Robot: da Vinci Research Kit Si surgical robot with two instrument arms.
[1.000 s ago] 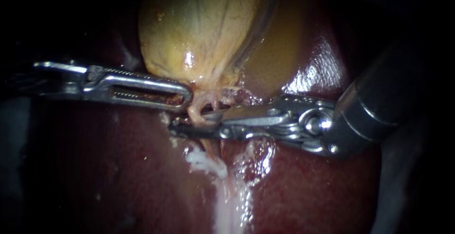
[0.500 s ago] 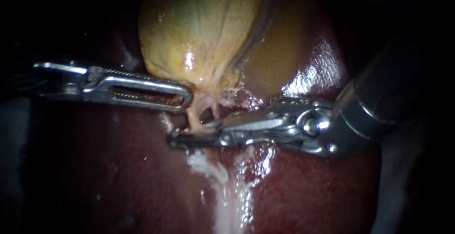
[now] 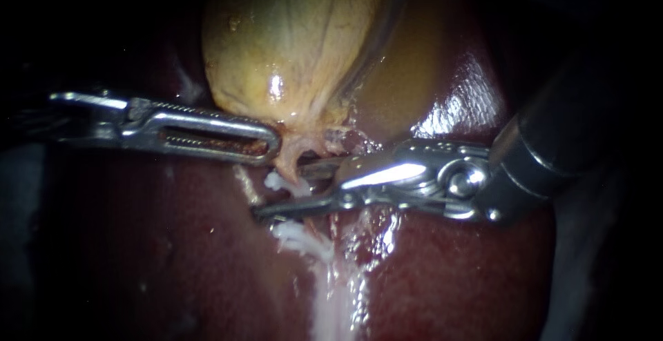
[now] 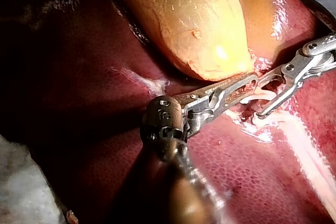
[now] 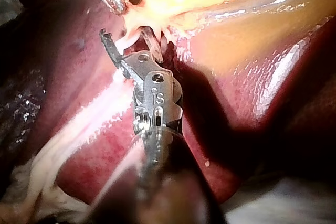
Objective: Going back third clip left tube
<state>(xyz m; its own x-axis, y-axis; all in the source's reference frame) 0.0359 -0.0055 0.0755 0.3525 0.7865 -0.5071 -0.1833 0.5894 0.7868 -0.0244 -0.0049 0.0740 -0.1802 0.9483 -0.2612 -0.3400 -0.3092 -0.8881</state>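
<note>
The gallbladder (image 3: 290,44), yellow-tan and glossy, is seen in the upper centre of the endoscope view. It is bedded on the dark red liver (image 3: 173,244), by which the lower frame is filled. A pale white streak (image 3: 331,306) is seen running down the liver at lower centre.

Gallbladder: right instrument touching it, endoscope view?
No; the right instrument lies below the gallbladder, at the tube.
</note>
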